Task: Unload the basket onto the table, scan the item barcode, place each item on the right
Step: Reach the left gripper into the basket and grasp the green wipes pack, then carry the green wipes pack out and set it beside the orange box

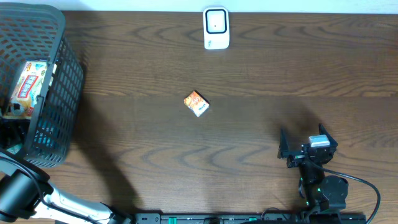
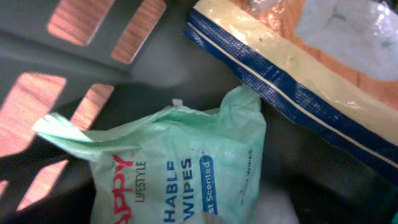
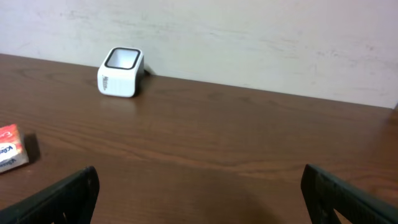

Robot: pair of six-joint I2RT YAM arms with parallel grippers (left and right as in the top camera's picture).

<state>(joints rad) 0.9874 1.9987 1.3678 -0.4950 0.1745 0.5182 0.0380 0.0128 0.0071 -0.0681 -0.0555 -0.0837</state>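
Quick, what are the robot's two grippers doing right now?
Left gripper: down in the basket, cannot tell.
Right gripper: open, holding nothing.

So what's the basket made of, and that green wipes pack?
The basket looks like hard dark plastic: a stiff moulded mesh of little holes. The wipes pack seems to be thin, soft plastic film: shiny, crinkled, printed, with a sealed end.

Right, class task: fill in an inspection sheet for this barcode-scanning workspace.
Surface: dark wood table.
Job's things: white scanner at far edge; small orange box mid-table.
Clutter: black mesh basket holding green wipes packet, blue-striped bag.
Grippers: right gripper open, empty; left arm reaches into basket, its jaws hidden.
Cables: black cable by right arm base.
Surroundings: pale wall.
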